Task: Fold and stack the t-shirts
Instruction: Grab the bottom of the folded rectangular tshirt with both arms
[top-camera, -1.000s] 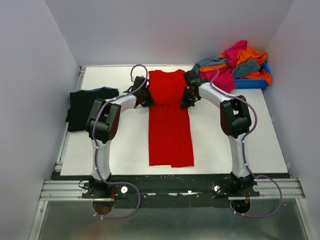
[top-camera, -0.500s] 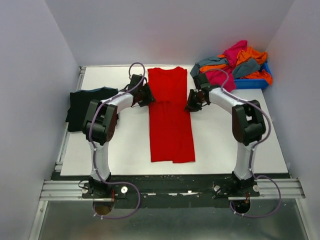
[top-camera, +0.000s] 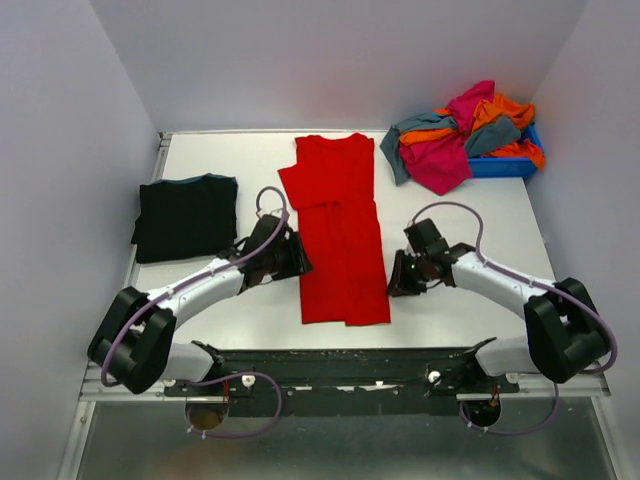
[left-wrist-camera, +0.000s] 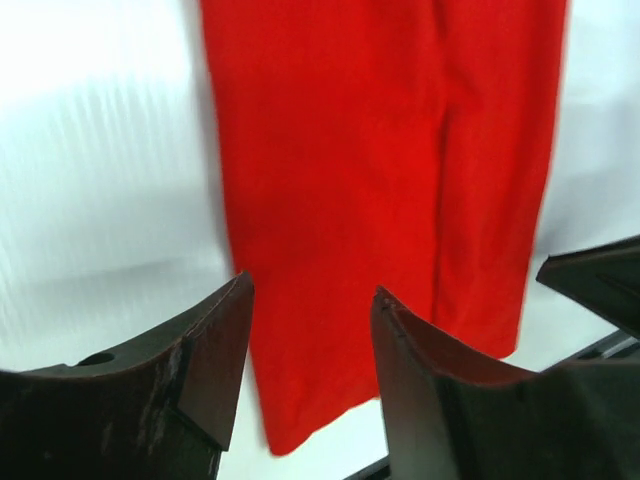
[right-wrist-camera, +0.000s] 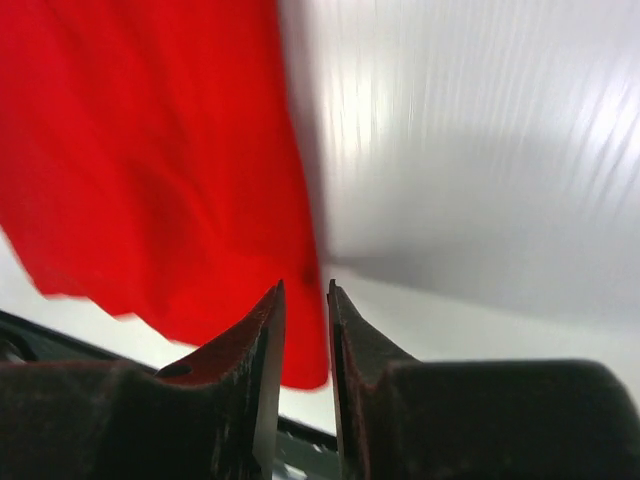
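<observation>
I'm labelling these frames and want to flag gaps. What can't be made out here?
Top view: how many garments make up the pile of t-shirts; they tangle over each other and hide most of the blue bin.
Top view: fold layers of the black t-shirt, too dark to tell.
Left wrist view: far end of the red t-shirt, cut off by the top edge.
Right wrist view: that shirt's edge, smeared by blur.

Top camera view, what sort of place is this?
Probably a robotics lab cell: white table boxed by plain walls, left arm and right arm bolted at its near edge, blue bin heaped with t-shirts.
</observation>
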